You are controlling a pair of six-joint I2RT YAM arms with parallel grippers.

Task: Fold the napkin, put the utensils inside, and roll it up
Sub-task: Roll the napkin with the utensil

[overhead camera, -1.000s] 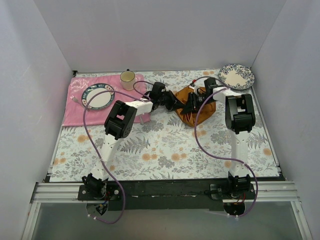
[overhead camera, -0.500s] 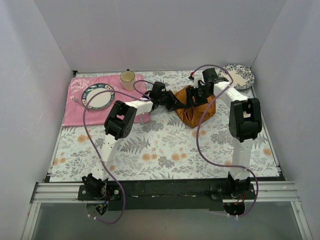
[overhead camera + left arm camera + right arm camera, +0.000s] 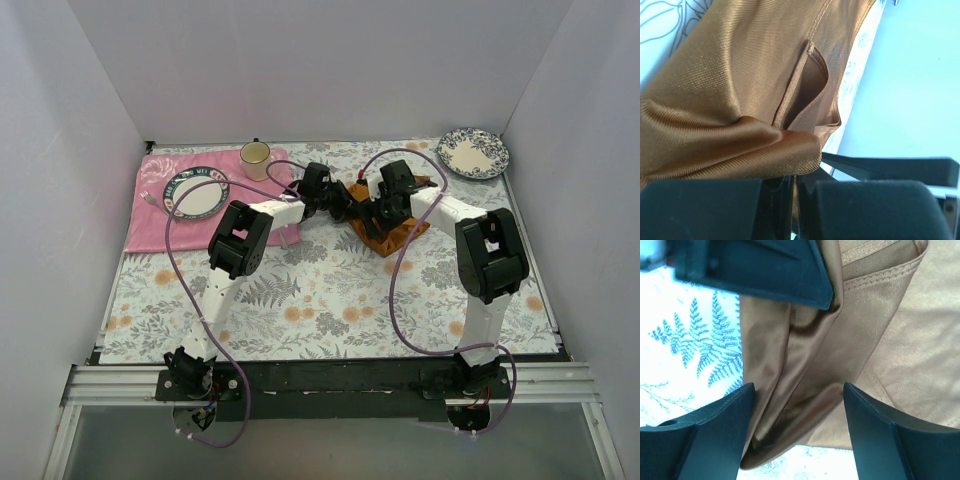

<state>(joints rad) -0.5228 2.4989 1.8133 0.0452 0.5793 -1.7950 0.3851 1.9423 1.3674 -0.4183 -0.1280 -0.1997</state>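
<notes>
The rust-orange napkin lies bunched on the floral table at the back centre. My left gripper is at its left edge and is shut on a fold of the napkin; cloth is pinched between the left gripper's black fingers. My right gripper hangs just right of it, open, low over the napkin. A creased ridge of cloth runs between the right gripper's spread fingers, which do not grip it. The utensils lie either side of the teal-rimmed plate.
A pink placemat at the back left carries a teal-rimmed plate. A cream cup stands behind it. A blue floral plate sits in the back right corner. White walls close off three sides.
My right gripper has opened close beside the left gripper. The napkin now lies lower and flatter. The left arm has held still.
</notes>
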